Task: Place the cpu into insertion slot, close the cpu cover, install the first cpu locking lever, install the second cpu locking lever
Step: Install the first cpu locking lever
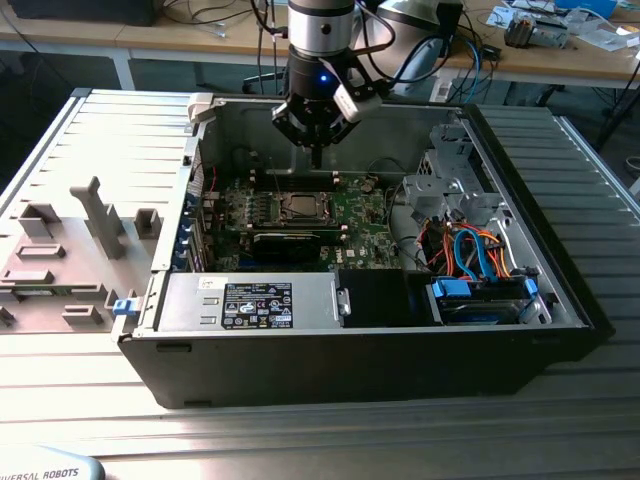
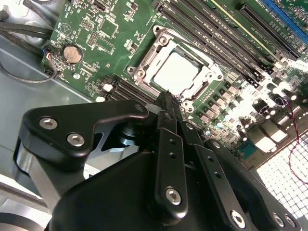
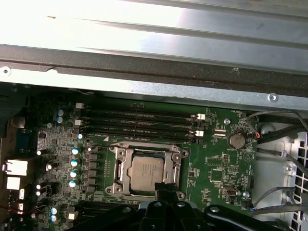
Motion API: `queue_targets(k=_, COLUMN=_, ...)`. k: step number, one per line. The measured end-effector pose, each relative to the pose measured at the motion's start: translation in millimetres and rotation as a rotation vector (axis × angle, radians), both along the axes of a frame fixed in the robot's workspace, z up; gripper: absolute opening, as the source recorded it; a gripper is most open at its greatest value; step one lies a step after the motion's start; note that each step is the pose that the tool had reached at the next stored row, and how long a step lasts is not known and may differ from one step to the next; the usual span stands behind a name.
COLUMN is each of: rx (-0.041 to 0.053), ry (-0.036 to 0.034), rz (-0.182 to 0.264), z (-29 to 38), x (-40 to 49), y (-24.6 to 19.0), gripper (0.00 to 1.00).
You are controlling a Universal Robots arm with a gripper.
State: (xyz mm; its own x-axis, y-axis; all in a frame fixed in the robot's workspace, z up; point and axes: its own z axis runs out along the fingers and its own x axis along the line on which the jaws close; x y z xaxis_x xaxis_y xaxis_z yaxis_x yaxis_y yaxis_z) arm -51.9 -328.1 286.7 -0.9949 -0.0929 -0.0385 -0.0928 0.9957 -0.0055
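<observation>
The cpu (image 2: 177, 73) lies flat in the insertion slot (image 2: 140, 72) in the middle of the green motherboard, silver top up. It also shows in the exterior view (image 1: 298, 207) and in the first wrist view (image 3: 148, 173). The silvery cpu cover (image 2: 155, 58) lies down around the chip as a frame, its window showing the chip's top. My gripper (image 1: 316, 160) hangs above the socket, fingers pressed together with nothing between them. In both wrist views the gripper tip (image 2: 168, 96) (image 3: 163, 186) sits close to the socket's edge. I cannot make out how the locking levers stand.
The board sits deep in an open black computer case (image 1: 560, 300) with tall metal walls. Long memory slots (image 3: 139, 122) run beside the socket, a black card (image 1: 290, 240) lies in front of it, and a coin battery (image 3: 237, 140) sits nearby. Cables and a drive cage (image 1: 470, 250) fill the exterior view's right.
</observation>
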Motion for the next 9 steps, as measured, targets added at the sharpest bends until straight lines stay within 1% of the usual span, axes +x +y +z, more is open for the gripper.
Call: queue_targets(k=9, rx=0.0, ry=0.0001, rz=0.0, z=0.0, x=-2.4, y=0.0, gripper=0.11)
